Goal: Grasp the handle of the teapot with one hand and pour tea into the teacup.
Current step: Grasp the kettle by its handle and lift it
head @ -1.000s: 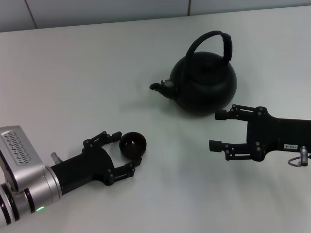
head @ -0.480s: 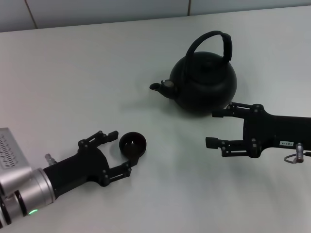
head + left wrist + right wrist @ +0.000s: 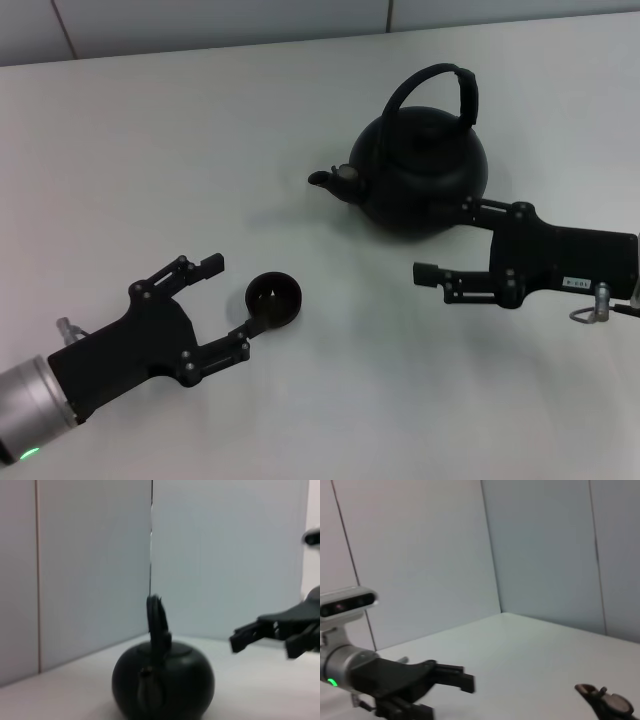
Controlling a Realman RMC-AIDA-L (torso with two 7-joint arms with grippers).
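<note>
The matte black teapot (image 3: 420, 175) stands at the table's far middle, its spout (image 3: 320, 179) pointing left and its arched handle (image 3: 432, 74) upright. My right gripper (image 3: 447, 240) is open just in front and to the right of the pot, its fingers in the air clear of the pot, about level with the handle's lower part. The small black teacup (image 3: 273, 298) sits upright on the table. My left gripper (image 3: 228, 300) is open just left of the cup, its fingertips at the cup's edge. The left wrist view shows the teapot (image 3: 162, 682) and the right gripper (image 3: 265, 632).
The white table (image 3: 150, 150) runs back to a pale panelled wall (image 3: 200, 20). The right wrist view shows the left gripper (image 3: 445, 680) and the teapot's spout (image 3: 605, 702).
My left gripper has risen a little, its fingertips still close to the cup. My right gripper has moved up and left toward the teapot.
</note>
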